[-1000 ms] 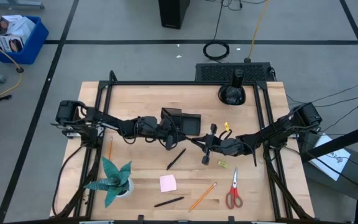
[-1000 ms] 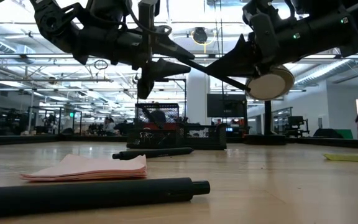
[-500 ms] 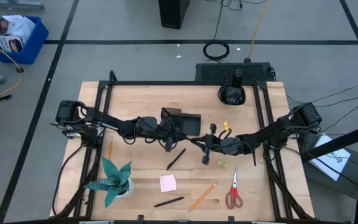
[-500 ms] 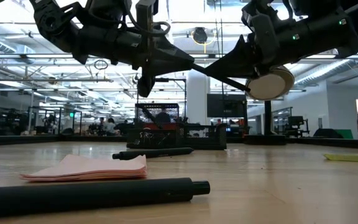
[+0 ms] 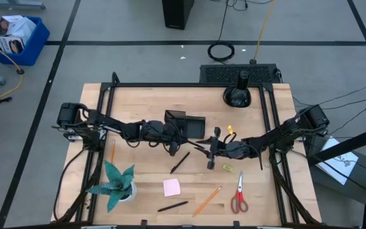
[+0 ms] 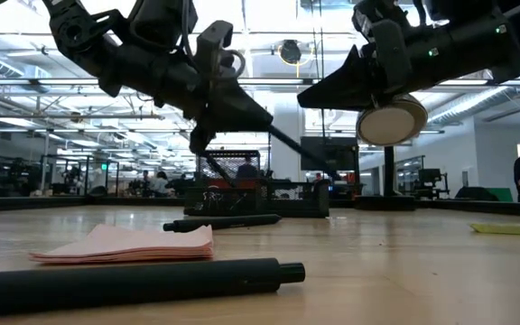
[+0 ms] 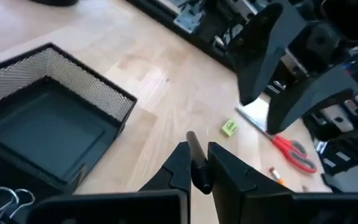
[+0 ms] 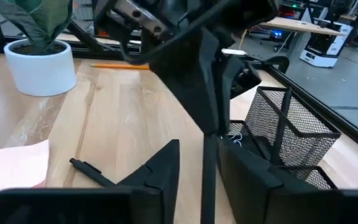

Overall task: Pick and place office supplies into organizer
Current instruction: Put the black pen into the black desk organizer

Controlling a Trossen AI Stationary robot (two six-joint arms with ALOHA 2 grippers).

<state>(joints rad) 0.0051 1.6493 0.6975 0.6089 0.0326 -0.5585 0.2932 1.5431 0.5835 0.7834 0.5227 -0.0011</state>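
Observation:
A black pen [image 6: 301, 153] hangs in the air over the middle of the table, with my left gripper [image 5: 184, 138] shut on it. My right gripper [image 5: 200, 145] faces it from the right, open; in the right wrist view its fingers [image 8: 163, 165] stand on either side of the pen [image 8: 209, 177]. In the low view the pen runs clear below that gripper [image 6: 310, 93]. The black mesh organizer [image 5: 186, 124] stands just beyond both grippers, toward the far edge. My left gripper pinches the pen's shaft [image 7: 194, 163] between its two fingers. The fingers come from the table's left, tipped a little downward, and the pen runs on ahead of them. Its free end [image 6: 330, 174] slants down to the right, clear of the table.
Loose on the near half of the table lie another black pen [image 5: 180, 162], a third pen [image 5: 173, 206], a pink pad [image 5: 171, 187], an orange pencil [image 5: 206, 200], red scissors [image 5: 239, 194] and a small yellow piece [image 5: 227, 168]. A teal plant [image 5: 116, 184] stands near left, a black domed object [image 5: 237, 95] far right.
The pen, which spanned both grippers, has left my right gripper and stays in the left one. My left gripper has tipped downward and rolled, swinging the pen's free end down toward the organizer. Neither hand has shifted place.

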